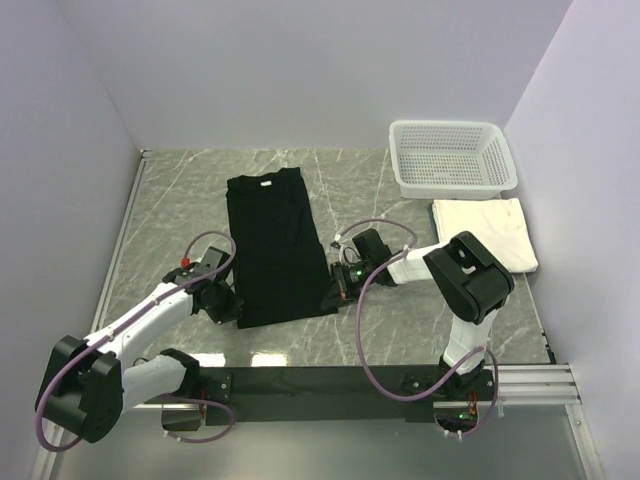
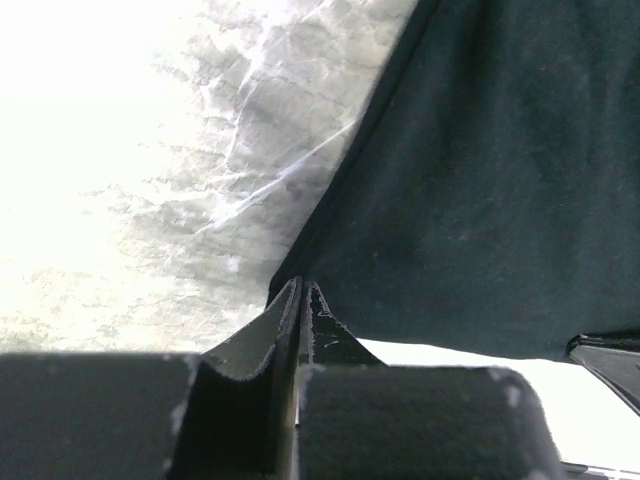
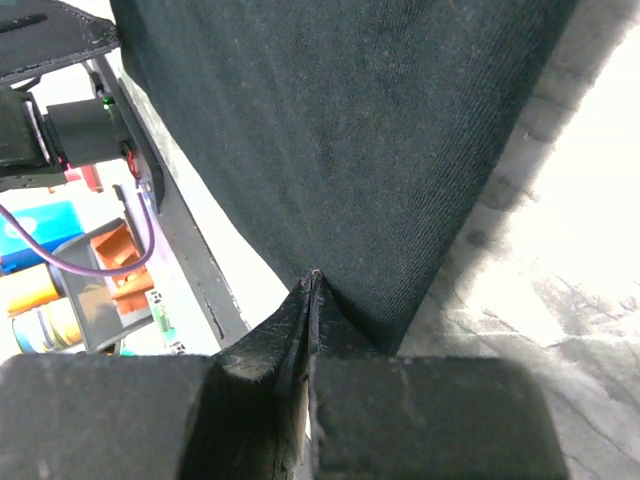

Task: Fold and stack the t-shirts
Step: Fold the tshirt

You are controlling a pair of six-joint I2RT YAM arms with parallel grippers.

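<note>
The black t-shirt lies flat on the marble table as a long narrow strip, collar at the far end. My left gripper is at its near left corner, jaws pressed together on the cloth's edge; the left wrist view shows the tips meeting at the shirt. My right gripper is at the near right corner, jaws closed on the hem; the right wrist view shows the tips against the shirt. The cream-white t-shirt lies folded at the right.
A white mesh basket stands at the back right, just behind the cream shirt. White walls close in the left, back and right. A black rail with the arm bases runs along the near edge.
</note>
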